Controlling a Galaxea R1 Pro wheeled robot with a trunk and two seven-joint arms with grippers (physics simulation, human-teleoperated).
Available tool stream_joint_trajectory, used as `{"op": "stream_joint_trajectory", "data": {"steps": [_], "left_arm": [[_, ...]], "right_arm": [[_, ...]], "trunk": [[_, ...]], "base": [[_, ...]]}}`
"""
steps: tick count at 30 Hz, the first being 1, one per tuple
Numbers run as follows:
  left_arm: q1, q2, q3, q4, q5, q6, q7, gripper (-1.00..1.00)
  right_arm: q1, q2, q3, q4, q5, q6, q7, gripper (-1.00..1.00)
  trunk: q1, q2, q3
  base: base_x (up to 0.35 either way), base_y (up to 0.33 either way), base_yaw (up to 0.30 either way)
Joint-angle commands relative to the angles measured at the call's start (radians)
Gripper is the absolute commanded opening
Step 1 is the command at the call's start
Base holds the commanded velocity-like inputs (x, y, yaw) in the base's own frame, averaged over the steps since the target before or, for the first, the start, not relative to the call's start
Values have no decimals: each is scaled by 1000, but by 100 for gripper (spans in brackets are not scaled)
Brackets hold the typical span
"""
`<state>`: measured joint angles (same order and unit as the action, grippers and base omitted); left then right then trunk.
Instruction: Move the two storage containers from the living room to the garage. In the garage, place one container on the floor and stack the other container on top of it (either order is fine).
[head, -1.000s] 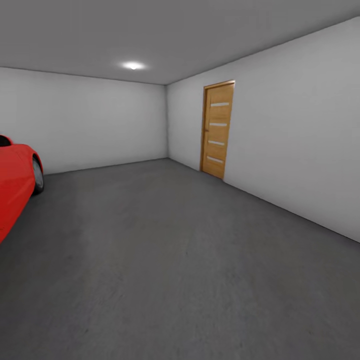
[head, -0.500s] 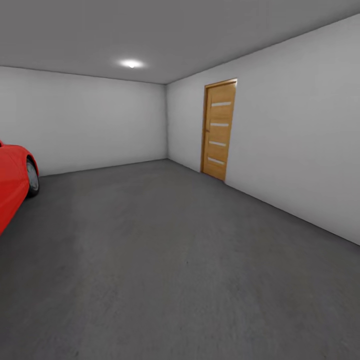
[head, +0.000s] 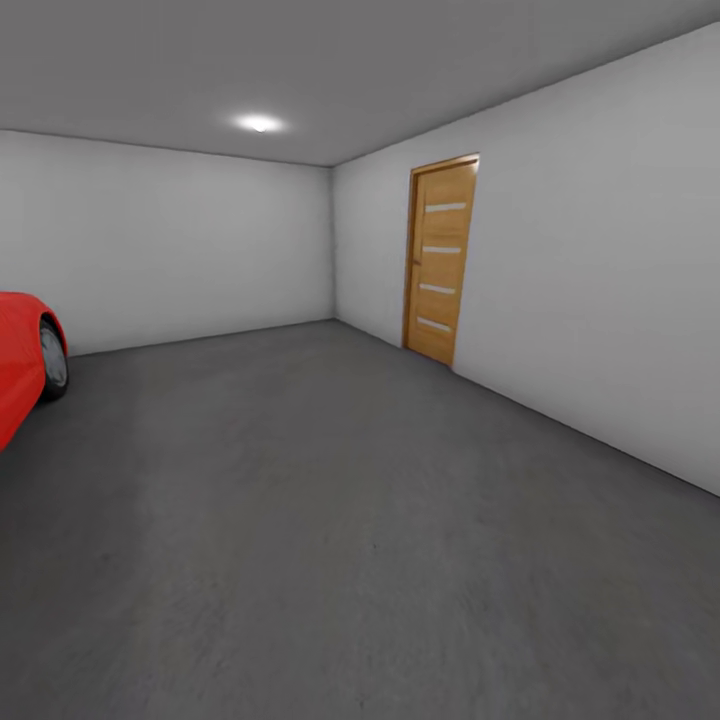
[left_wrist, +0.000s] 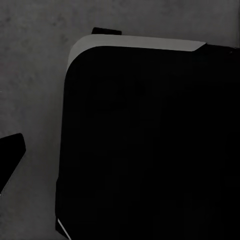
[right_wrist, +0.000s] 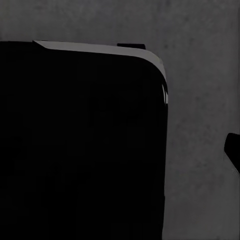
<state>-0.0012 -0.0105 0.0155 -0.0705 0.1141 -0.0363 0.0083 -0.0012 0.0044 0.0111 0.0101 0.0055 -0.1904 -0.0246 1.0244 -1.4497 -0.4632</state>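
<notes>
garage floor (head: 330, 520) is what we see most of: dark grey, rough and mottled like concrete, running from under us to the far walls. garage walls (head: 180, 240) are plain pale grey, meeting in a corner ahead, with a single round ceiling light (head: 259, 123) glowing above. we see a wooden door (head: 440, 262) with four pale horizontal slots set in the right-hand wall, shut in its frame. at the left edge of the head view sits the nose of a red car (head: 18, 355) with one dark wheel showing, resting on the floor.

in the left wrist view a large black rounded body with a pale edge (left_wrist: 150, 140) lies between the camera and the same grey concrete, and a small dark tip pokes in at the border; we cannot tell whether the left gripper is parted or closed. in the right wrist view a matching black body (right_wrist: 80, 145) covers much of the concrete, with another dark tip at the edge; we cannot tell the right gripper's state either.
</notes>
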Motion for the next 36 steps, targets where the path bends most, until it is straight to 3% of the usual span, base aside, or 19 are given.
{"op": "stream_joint_trajectory", "data": {"steps": [1, 36], "left_arm": [[0, 0, 1, 0, 9, -2, 1, 100], [0, 0, 1, -1, 10, 4, 1, 100]], "right_arm": [[0, 0, 1, 1, 1, -4, -3, 100], [0, -8, -4, 4, -9, -11, -5, 100]], "trunk": [[1, 0, -1], [1, 0, -1]], "base": [[322, 0, 0], [322, 0, 0]]}}
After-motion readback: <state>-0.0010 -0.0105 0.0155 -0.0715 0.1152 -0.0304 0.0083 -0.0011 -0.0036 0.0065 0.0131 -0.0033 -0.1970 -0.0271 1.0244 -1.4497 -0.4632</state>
